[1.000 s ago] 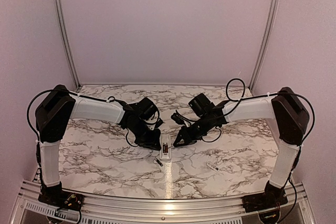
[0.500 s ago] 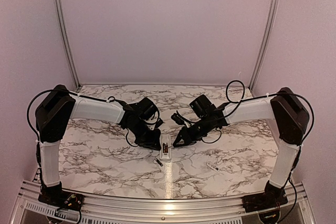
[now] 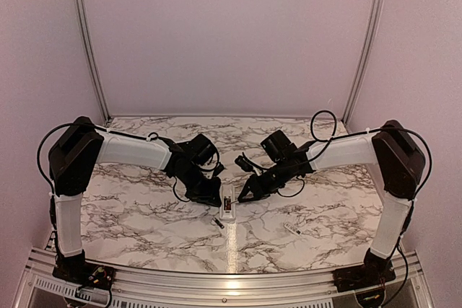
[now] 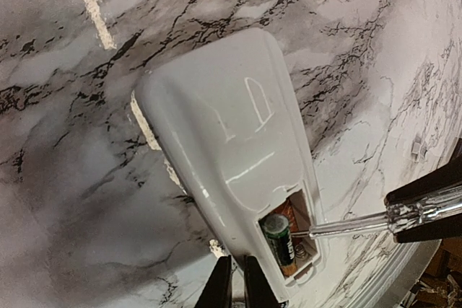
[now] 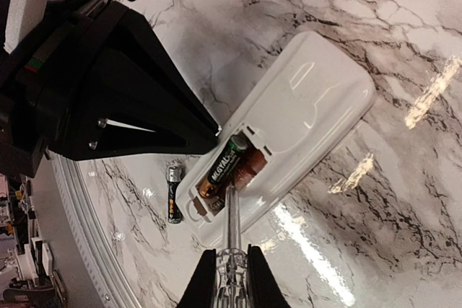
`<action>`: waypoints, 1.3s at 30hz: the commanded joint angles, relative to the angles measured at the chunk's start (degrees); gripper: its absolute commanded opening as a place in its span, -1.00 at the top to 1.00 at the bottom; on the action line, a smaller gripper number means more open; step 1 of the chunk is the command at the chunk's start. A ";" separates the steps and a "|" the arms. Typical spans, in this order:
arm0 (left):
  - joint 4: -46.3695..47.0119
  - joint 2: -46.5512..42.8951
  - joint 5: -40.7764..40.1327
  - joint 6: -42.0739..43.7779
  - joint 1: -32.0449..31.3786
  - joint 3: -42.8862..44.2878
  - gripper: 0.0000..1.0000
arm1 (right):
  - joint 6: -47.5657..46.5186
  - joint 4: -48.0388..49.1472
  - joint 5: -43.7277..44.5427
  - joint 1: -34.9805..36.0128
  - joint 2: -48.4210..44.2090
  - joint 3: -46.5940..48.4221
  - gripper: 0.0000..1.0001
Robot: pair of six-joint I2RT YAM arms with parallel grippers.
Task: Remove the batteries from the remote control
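left tool (image 4: 237,290): fingers almost together, tips against rim of remote control (image 4: 224,128) at its open-bay end; pinching the rim or only pressing on it, couldn't tell
right tool (image 5: 225,272): clamped on clear handle of screwdriver (image 5: 232,218), metal shaft ran straight out ahead of its fingers
remote control: lay back-side up on worktop (image 3: 144,214) between the two tools, battery bay open, just ahead of right tool
seated battery (image 5: 225,164): lay in the bay, dark green wrap with copper end, directly ahead of right tool; screwdriver tip reached into bay right beside it
loose battery (image 5: 173,203): out on worktop just beside remote control's bay end, ahead-left of right tool in its wrist view, touched neither tool
bay: reddish-brown inside, showed next to seated battery
white chip (image 3: 291,229): flat on worktop, behind right tool toward the arm bases, well apart from remote control
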 commanded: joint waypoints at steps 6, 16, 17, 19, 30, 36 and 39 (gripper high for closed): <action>-0.18 1.53 0.28 0.00 0.13 0.69 0.84 | -1.13 -5.18 3.23 -0.13 2.39 -1.38 1.00; -0.22 1.59 0.44 0.14 0.07 0.65 0.84 | -1.25 -6.39 3.21 -0.10 1.84 -0.88 1.00; -0.22 1.58 0.49 0.14 0.12 0.64 0.84 | -1.23 -6.55 3.22 -0.15 1.81 -0.78 1.00; -0.22 1.53 0.43 0.15 0.11 0.56 0.84 | -1.36 -6.95 3.21 -0.15 1.70 -0.49 1.00; 1.23 0.68 0.45 -0.45 0.06 -1.03 0.85 | -0.78 -7.96 3.29 0.22 0.87 0.15 1.00; 2.18 -0.12 0.48 -0.87 -0.01 -2.32 0.85 | -0.30 -8.43 3.56 0.83 0.33 0.55 1.00; 2.56 -0.57 0.45 -1.04 0.03 -2.81 0.85 | 0.14 -8.54 3.81 1.22 0.11 0.77 1.00</action>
